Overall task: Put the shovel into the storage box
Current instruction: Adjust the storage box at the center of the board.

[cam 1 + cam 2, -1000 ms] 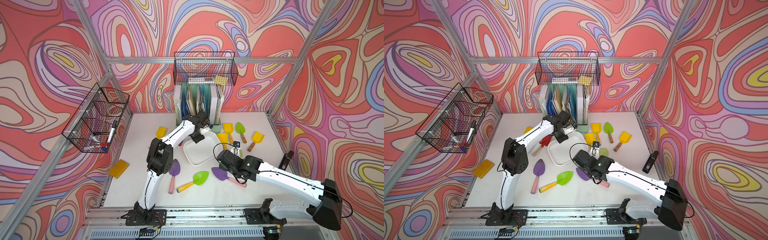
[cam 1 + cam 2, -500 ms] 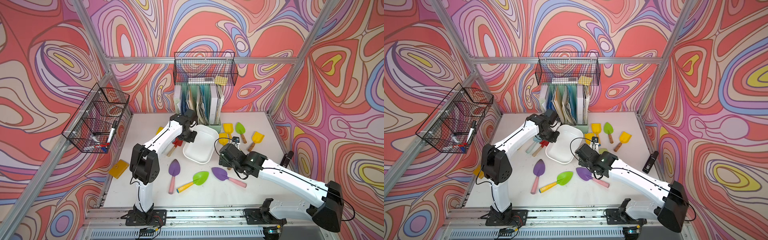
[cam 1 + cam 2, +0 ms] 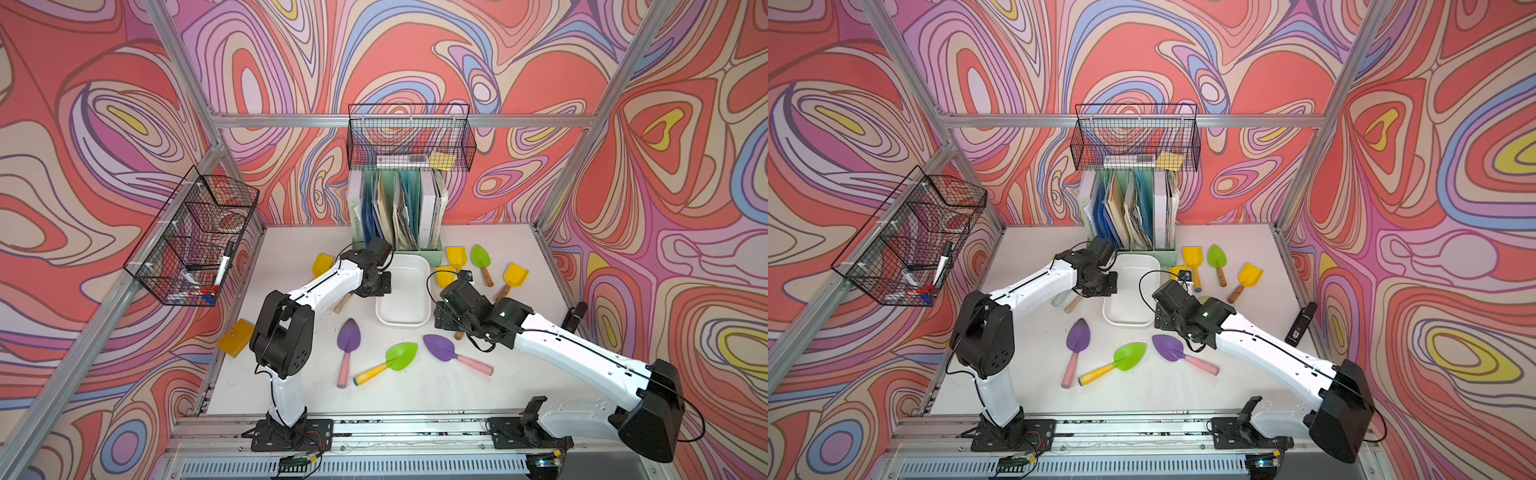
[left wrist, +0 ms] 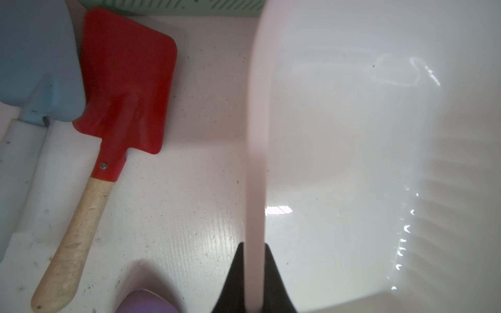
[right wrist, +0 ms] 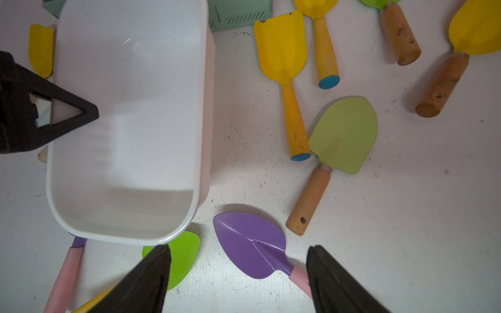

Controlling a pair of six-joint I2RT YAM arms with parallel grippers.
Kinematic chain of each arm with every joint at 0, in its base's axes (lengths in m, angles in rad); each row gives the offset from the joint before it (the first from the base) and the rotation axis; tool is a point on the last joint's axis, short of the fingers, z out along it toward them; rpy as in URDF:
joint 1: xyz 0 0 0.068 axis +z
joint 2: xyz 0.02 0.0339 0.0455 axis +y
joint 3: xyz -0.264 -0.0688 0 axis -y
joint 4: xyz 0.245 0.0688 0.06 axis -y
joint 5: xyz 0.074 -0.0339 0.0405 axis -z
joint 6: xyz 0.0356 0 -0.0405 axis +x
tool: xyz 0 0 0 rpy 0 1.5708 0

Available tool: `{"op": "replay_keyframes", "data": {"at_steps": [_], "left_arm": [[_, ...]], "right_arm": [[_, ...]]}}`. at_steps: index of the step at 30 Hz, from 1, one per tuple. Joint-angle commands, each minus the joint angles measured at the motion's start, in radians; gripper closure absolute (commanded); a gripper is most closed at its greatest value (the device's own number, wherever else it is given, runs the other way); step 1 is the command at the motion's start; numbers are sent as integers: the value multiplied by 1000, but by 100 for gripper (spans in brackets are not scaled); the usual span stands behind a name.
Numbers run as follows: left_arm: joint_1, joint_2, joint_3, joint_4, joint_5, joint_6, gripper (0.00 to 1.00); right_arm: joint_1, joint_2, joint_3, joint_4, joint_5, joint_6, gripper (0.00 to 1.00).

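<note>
The white storage box [image 3: 404,293] [image 3: 1128,297] lies empty at mid-table. My left gripper [image 3: 380,286] [image 4: 254,248] is shut on the rim of its left long side. Several toy shovels lie around the box. A purple shovel with a pink handle [image 3: 442,348] [image 5: 252,244] lies in front of the box's right corner. My right gripper [image 3: 444,318] [image 5: 238,250] hovers open well above the table, to the right of the box and behind that shovel. A red shovel [image 4: 127,81] and a pale blue one [image 4: 35,67] lie left of the box.
Another purple shovel [image 3: 348,338] and a green one with a yellow handle [image 3: 400,356] lie in front. Yellow and green shovels [image 3: 480,257] sit at the back right. A mint-green file holder [image 3: 432,255] stands behind the box. Black wire baskets [image 3: 409,137] hang on the walls.
My left arm has swung left and turned the storage box from slanted to lengthwise, holding its rim throughout. The right gripper drifted slightly toward the back, still open.
</note>
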Motion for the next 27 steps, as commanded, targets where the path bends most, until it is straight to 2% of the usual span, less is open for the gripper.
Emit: {"op": "replay_keyframes", "data": {"at_steps": [1, 11, 27], "left_arm": [[0, -7, 6, 89, -26, -4, 100], [-1, 91, 23, 97, 23, 2, 100], [-10, 151, 7, 99, 3, -35, 100]], "right_arm": [[-6, 24, 17, 32, -23, -13, 19], [-10, 46, 7, 45, -30, -10, 19], [-14, 48, -42, 77, -47, -1, 19]]}}
